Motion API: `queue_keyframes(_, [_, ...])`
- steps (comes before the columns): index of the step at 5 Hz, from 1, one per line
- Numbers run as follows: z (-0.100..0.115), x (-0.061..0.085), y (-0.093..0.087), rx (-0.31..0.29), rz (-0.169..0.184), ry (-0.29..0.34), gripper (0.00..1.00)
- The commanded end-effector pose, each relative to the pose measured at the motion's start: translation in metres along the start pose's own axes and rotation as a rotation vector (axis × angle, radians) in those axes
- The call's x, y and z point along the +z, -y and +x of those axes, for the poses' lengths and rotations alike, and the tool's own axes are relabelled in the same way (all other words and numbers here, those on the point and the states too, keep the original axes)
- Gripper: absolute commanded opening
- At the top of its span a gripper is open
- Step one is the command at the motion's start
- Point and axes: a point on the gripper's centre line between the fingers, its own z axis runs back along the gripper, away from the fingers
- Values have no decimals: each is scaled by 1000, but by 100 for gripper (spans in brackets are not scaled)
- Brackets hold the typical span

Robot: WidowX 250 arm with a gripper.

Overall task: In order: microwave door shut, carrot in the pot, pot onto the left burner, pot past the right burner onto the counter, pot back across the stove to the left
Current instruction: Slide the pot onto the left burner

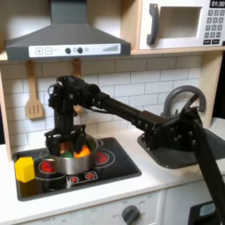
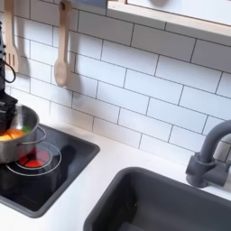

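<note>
Shiny steel pot [image 1: 67, 163] holds an orange carrot [image 1: 81, 152] (green-topped); black stove [image 1: 105, 176], red rings.

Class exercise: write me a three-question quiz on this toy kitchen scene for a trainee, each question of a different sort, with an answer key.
1. True or false: the microwave door is shut.
2. Multiple choice: in the first exterior view, the yellow block sits (A) inside the pot, (B) on the stove's left edge beside the pot, (C) in the sink.
3. Short answer: where is the gripper?

Key
1. True.
2. B: it is at the left edge of the stove, next to the pot.
3. Down at the pot's mouth, above the carrot inside; the jaws are open.
</note>
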Motion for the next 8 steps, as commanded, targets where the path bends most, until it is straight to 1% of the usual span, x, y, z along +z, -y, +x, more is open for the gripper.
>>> queue_keyframes(1, [-4, 0, -15, 26, -1, -4, 100])
queue_keyframes(2, [-4, 2, -19, 32, -2, -1, 100])
queue_keyframes(5, [-8, 1, -31, 57, -3, -7, 100])
queue_keyframes(6, [-6, 3, -28, 50, -1, -1, 100])
queue_keyframes(7, [-7, 2, -28, 51, 4, -3, 100])
queue_keyframes(8, [-7, -3, -27, 56, 6, -9, 100])
